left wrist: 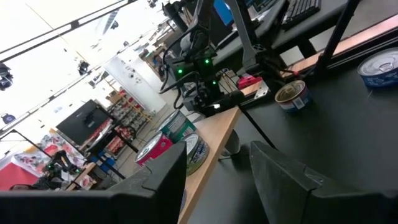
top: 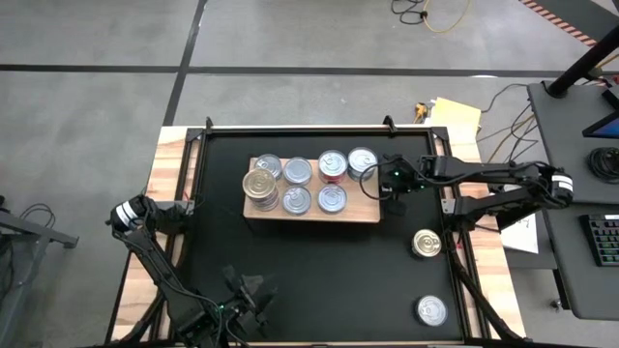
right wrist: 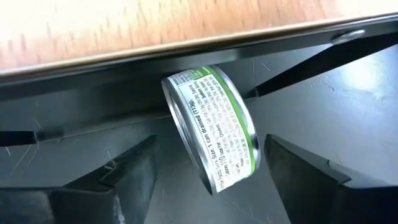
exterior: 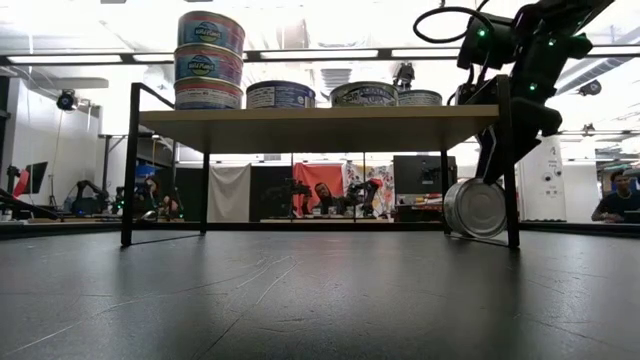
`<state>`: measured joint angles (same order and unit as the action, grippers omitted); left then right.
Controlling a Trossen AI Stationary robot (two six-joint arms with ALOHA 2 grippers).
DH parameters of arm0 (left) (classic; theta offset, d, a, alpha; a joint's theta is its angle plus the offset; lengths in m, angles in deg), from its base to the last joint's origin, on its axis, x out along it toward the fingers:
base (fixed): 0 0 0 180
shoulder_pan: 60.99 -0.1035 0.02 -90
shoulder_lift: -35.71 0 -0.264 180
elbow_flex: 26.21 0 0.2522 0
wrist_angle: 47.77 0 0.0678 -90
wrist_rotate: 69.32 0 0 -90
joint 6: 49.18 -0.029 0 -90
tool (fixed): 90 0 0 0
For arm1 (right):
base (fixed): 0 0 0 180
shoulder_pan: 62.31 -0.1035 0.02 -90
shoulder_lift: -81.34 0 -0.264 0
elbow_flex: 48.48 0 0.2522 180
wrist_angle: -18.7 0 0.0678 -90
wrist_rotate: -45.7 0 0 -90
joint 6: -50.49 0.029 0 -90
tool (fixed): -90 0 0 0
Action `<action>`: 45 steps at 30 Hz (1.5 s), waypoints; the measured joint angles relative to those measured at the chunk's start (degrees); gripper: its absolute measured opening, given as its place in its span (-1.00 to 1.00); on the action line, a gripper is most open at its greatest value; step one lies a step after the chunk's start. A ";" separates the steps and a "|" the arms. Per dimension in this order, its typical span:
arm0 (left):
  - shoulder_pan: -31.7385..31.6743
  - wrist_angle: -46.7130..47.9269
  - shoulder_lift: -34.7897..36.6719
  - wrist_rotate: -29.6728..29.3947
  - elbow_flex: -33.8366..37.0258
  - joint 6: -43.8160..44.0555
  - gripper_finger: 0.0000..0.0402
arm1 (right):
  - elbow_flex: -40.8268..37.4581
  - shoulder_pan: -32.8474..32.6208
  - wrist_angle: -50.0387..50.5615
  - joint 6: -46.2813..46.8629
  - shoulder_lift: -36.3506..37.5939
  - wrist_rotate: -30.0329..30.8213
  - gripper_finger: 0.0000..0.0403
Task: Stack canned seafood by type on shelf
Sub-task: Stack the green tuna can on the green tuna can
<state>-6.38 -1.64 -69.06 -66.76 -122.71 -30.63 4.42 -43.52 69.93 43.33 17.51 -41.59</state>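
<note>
Right claw (right wrist: 205, 171), fingers spread and gripping nothing, straddles a tin on edge (right wrist: 211, 127) beneath the shelf (top: 363, 215) right end; next: close, lift, restack by type.

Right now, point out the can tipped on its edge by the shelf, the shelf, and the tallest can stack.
tipped can (right wrist: 214, 130): right wrist view, on its printed side label.
shelf (top: 363, 211): high view, bare wood at the board's right end.
tallest can stack (exterior: 210, 62): low view, middle can's side label.

Cans (top: 311, 184) sit on the shelf (top: 360, 213); one can (exterior: 475, 208) stands on edge beneath it.
</note>
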 joint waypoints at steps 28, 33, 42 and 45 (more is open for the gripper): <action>0.00 0.48 0.00 -0.02 0.00 0.17 -0.20 | 3.57 -0.02 8.42 6.12 2.39 2.36 0.22; 0.00 0.47 0.00 -0.02 0.00 0.23 -0.20 | 5.76 0.00 11.59 12.49 2.51 5.94 0.15; -0.72 0.73 0.00 -0.02 0.00 1.56 -0.20 | 5.35 -0.39 17.86 33.50 8.00 6.80 -0.32; -2.34 2.67 0.00 1.38 0.00 5.54 -0.20 | 4.80 -1.26 18.96 37.68 11.63 8.06 -0.59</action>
<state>-8.72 1.03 -69.06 -65.38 -122.71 -25.09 9.22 -44.78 88.89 81.01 29.14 -33.53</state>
